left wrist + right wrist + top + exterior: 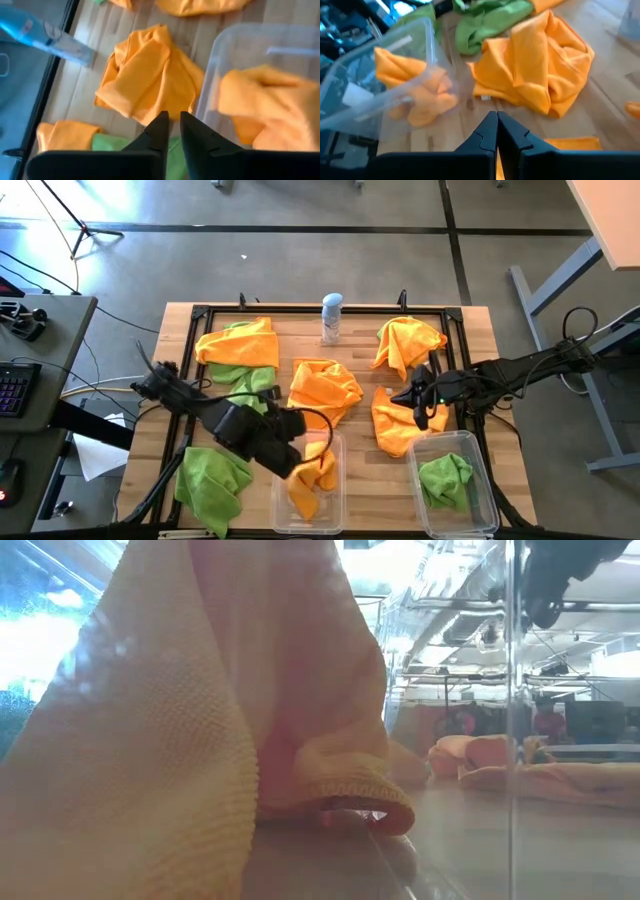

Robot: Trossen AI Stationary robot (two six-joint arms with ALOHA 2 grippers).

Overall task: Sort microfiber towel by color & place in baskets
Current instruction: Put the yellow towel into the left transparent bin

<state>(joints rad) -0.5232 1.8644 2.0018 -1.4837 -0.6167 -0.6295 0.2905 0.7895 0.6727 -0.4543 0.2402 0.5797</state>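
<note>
Orange towels lie loose on the table: one far left (238, 343), one in the middle (322, 387) (147, 80) (540, 70), one far right (406, 340), one on the right (398, 428). Green towels lie at left middle (250, 385) and near left (212, 480). The left basket (335, 515) holds an orange towel (312, 475) (180, 740) (270, 110). The right basket (485, 500) holds a green towel (445, 478). My left gripper (298, 430) (173, 125) hovers narrowly open beside the left basket's far left corner, holding nothing. My right gripper (412, 402) (496, 120) is shut and empty above the right orange towel.
A white-and-blue spray can (331, 318) (45, 35) stands at the table's far middle. A black frame (300, 308) runs along the table's edges. Bare wood shows between the two baskets (380, 490). A desk with a keyboard (15, 385) stands left of the table.
</note>
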